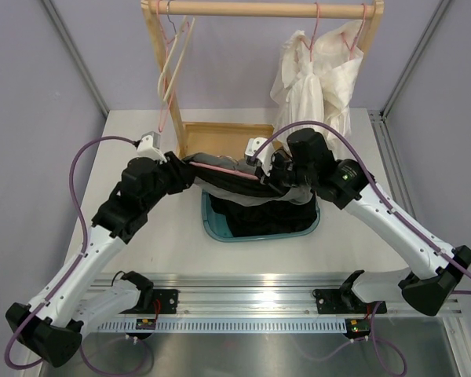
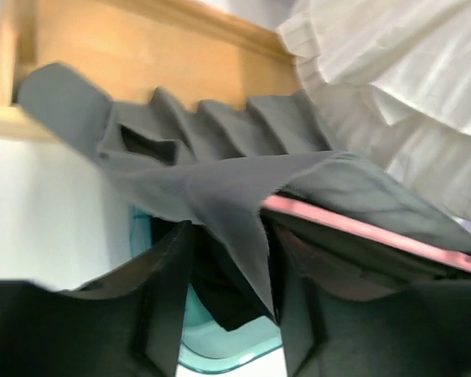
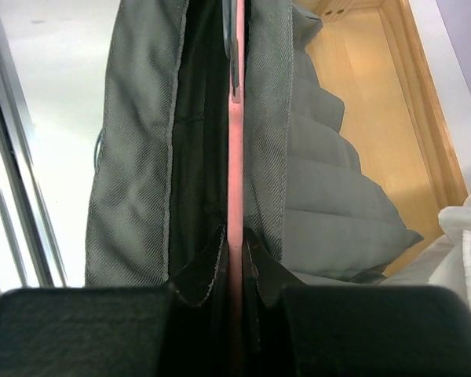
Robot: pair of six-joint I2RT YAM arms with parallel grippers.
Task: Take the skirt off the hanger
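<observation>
Above the white worktop [image 1: 141, 243], the grey skirt [image 1: 243, 188] hung stretched between both arms over the teal tub [image 1: 220, 232], its waist around the pink hanger [image 3: 235, 173]. The left pincer [image 2: 231, 259] was closing on a skirt fold; the right pincer [image 3: 235, 259] was clamped tight on the hanger's bar.

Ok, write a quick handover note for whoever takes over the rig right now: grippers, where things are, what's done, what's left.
Left gripper: jaws closing on a fold of the skirt.
Right gripper: jaws shut on the pink hanger bar.
Position: both are held over the teal tub, off the wooden rack.
Done: hanger and skirt are down from the rack.
Left: the skirt still wraps the hanger bar; pull it free.
</observation>
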